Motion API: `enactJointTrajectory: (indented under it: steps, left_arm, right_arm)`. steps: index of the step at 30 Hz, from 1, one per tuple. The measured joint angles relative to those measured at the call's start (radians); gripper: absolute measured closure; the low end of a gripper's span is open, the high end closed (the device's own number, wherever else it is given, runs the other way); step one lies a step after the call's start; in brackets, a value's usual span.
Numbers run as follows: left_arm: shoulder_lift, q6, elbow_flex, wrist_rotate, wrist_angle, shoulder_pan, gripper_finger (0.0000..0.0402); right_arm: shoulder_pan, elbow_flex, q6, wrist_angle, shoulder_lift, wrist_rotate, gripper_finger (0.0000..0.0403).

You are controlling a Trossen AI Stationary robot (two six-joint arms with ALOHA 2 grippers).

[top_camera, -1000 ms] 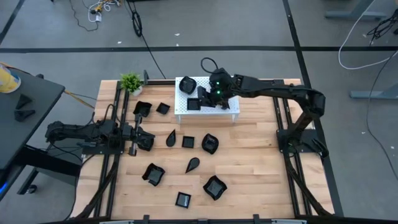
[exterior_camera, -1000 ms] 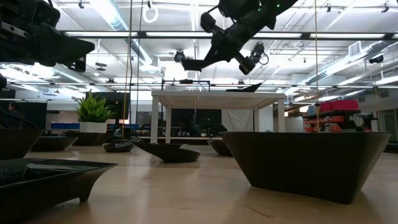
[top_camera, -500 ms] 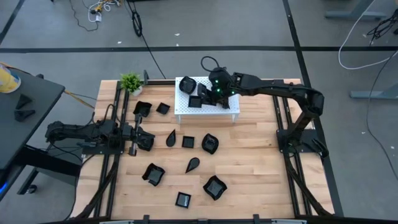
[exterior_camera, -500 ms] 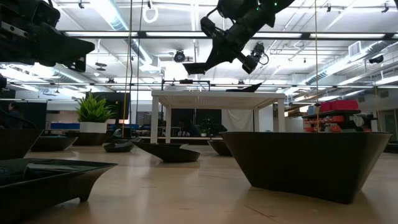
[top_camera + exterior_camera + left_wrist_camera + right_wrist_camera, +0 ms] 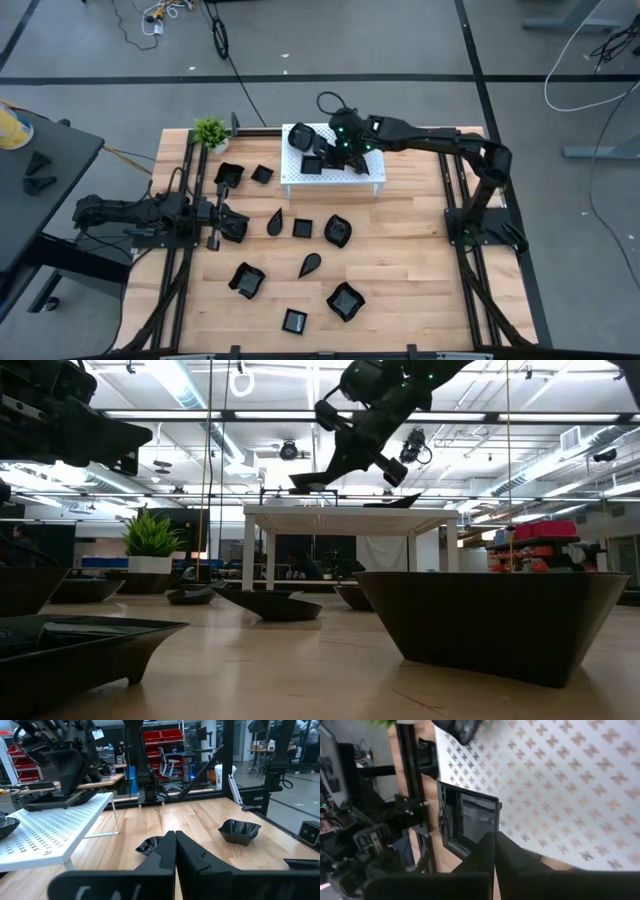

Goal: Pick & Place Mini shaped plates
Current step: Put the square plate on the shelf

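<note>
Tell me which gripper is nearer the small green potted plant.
Left. The left gripper rests near the table's left edge, a short way from the potted plant at the back-left corner. The right gripper hangs over the white perforated stand, farther off.

My right tool (image 5: 322, 158) hangs over the perforated stand (image 5: 370, 172); mini plates (image 5: 338, 231) spread across the tabletop (image 5: 400, 260) before it.
</note>
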Motion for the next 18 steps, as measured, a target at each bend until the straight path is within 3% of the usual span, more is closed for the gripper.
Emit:
enactJointTrajectory:
  steps: [18]
  left_arm:
    - [0.000, 0.000, 0.000, 0.000, 0.000, 0.000, 0.0399]
  right_arm:
    - [-0.001, 0.000, -0.001, -0.003, 0.041, -0.039, 0.0397]
